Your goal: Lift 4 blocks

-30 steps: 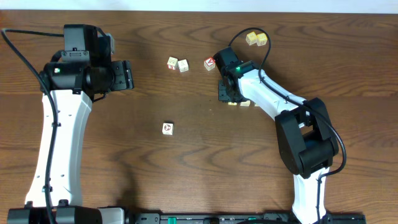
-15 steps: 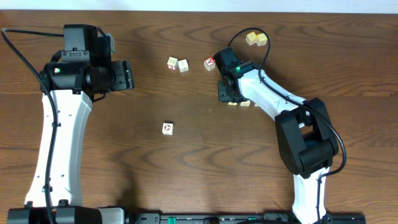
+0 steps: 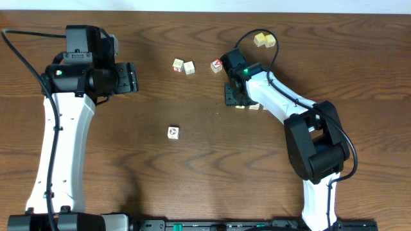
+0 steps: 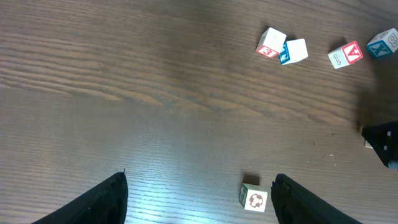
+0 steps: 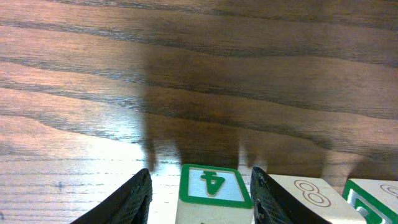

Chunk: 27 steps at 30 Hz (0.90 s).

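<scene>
A cream block with a green "4" (image 5: 214,186) rests on the table between the fingers of my right gripper (image 5: 201,186), which is open, with a gap at the left finger. Beside it stand a block marked "8" (image 5: 305,196) and a green-framed block (image 5: 373,199). From overhead, my right gripper (image 3: 232,96) hangs over this row of blocks (image 3: 254,106). The block with the reddish-brown ring (image 3: 173,132) sits alone mid-table and also shows as the ring block (image 4: 254,198) near the right finger of my left gripper (image 4: 202,202). My left gripper (image 3: 131,78) is wide open and holds nothing.
A red-faced cube (image 3: 178,65), a blue-faced cube (image 3: 189,67) and another red-faced cube (image 3: 217,65) lie toward the far edge. Two yellow cubes (image 3: 264,40) sit at the back right, by the right arm's cable.
The right gripper's jaws have eased apart a little over the row of blocks. Neither arm nor any block has shifted.
</scene>
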Each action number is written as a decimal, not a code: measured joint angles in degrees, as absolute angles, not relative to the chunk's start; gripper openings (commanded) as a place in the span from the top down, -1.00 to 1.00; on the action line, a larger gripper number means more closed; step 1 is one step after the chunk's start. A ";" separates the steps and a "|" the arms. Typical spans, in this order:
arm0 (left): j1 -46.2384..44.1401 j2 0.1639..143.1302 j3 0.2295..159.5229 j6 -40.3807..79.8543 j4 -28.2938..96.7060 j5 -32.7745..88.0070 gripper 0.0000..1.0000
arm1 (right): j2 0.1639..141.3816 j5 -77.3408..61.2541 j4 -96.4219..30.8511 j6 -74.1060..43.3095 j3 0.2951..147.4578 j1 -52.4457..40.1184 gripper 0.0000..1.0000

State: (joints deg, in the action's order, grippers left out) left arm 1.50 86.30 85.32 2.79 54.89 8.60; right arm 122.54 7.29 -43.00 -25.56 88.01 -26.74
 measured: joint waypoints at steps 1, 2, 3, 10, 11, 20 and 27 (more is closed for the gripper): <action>1.50 86.30 85.32 2.79 54.89 8.60 -0.49 | 122.54 7.22 -43.00 -25.56 88.03 -26.74 0.02; 1.50 86.30 85.32 2.79 54.89 8.60 -0.49 | 122.54 7.09 -43.03 -25.58 88.07 -26.74 0.02; 1.50 86.30 85.32 2.79 54.87 8.60 -0.49 | 122.54 7.07 -43.09 -25.56 88.16 -26.74 0.02; 1.50 86.30 85.32 2.79 54.87 8.60 -0.49 | 122.54 4.82 -46.15 -25.52 91.96 -26.74 -0.01; 1.50 86.30 85.32 2.79 54.89 8.60 -0.49 | 122.54 4.25 -47.20 -25.39 93.27 -26.74 -0.04; 1.50 86.30 85.32 2.79 54.87 8.60 -0.48 | 122.54 -1.91 -48.73 -24.23 96.16 -27.44 -0.11; 1.50 86.32 85.32 2.79 54.87 8.60 -0.49 | 122.54 -1.21 -48.77 -23.77 96.16 -30.02 -0.16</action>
State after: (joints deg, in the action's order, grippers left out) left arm 1.50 86.32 85.32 2.79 54.87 8.60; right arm 122.54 -1.21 -48.77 -23.77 96.16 -30.02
